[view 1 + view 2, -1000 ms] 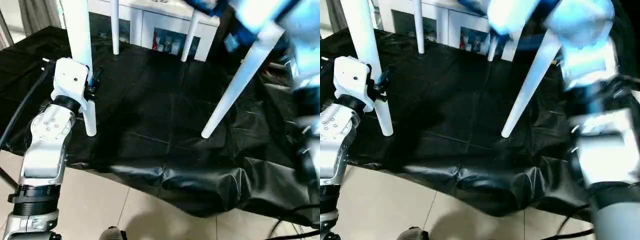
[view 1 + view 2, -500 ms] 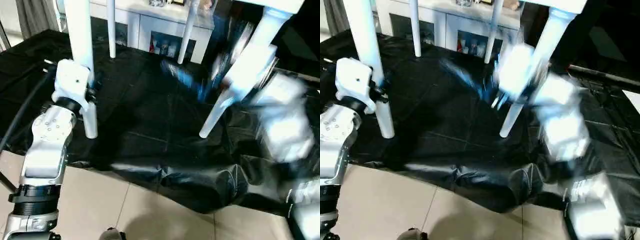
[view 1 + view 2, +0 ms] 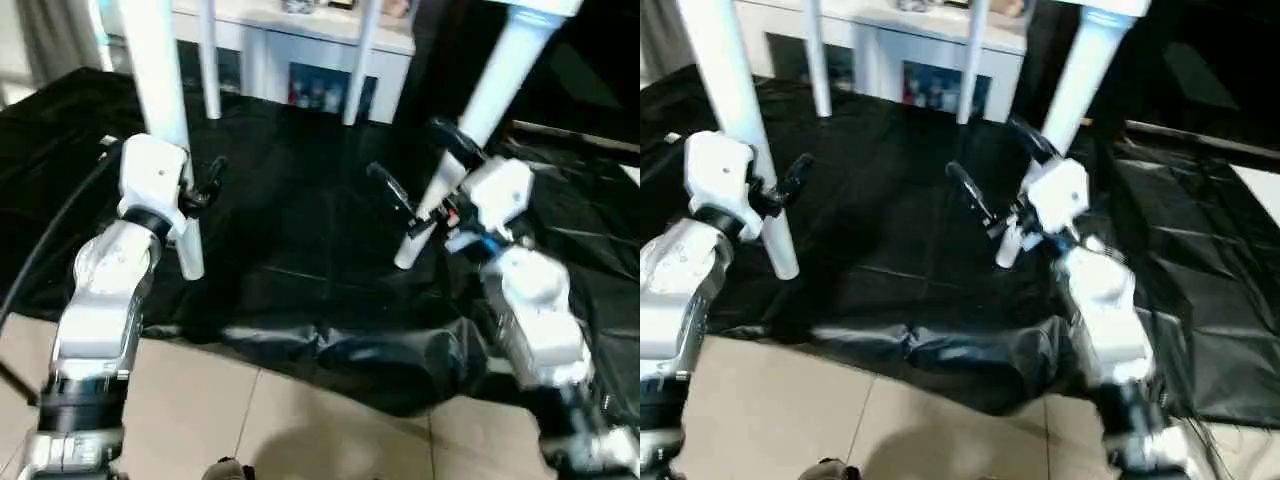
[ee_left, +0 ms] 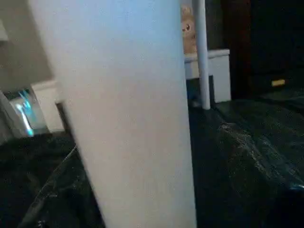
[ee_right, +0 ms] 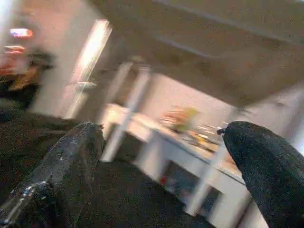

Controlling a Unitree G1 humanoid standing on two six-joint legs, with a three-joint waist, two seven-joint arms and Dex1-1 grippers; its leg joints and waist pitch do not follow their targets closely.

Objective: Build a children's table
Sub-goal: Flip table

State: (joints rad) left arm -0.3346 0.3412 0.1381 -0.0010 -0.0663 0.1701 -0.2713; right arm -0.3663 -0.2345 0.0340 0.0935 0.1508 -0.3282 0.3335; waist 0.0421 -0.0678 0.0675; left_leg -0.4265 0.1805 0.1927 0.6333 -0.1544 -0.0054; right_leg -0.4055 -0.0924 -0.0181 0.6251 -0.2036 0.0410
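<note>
The children's table stands upright on its four white legs, on a black sheet (image 3: 300, 250). Its near-left leg (image 3: 165, 90) runs down past my left gripper (image 3: 195, 175). That gripper's one visible black finger (image 3: 207, 178) stands off from the leg, so it is open. The same leg (image 4: 128, 114) looms close in the left wrist view. My right gripper (image 3: 402, 148) is open beside the slanting near-right leg (image 3: 490, 90). Its fingers (image 5: 71, 156) are spread wide with nothing between them. A corner socket (image 3: 535, 12) of the tabletop shows at the top edge.
The two far legs (image 3: 208, 60) (image 3: 362, 60) stand in front of a white cabinet (image 3: 290, 45) at the back. The sheet's front edge bunches up over pale floor tiles (image 3: 250, 420). A black cable (image 3: 45, 235) hangs by my left arm.
My right arm has swung down from a blur at the upper right to beside the near-right leg. The left gripper's finger has moved away from the near-left leg. The camera has shifted slightly.
</note>
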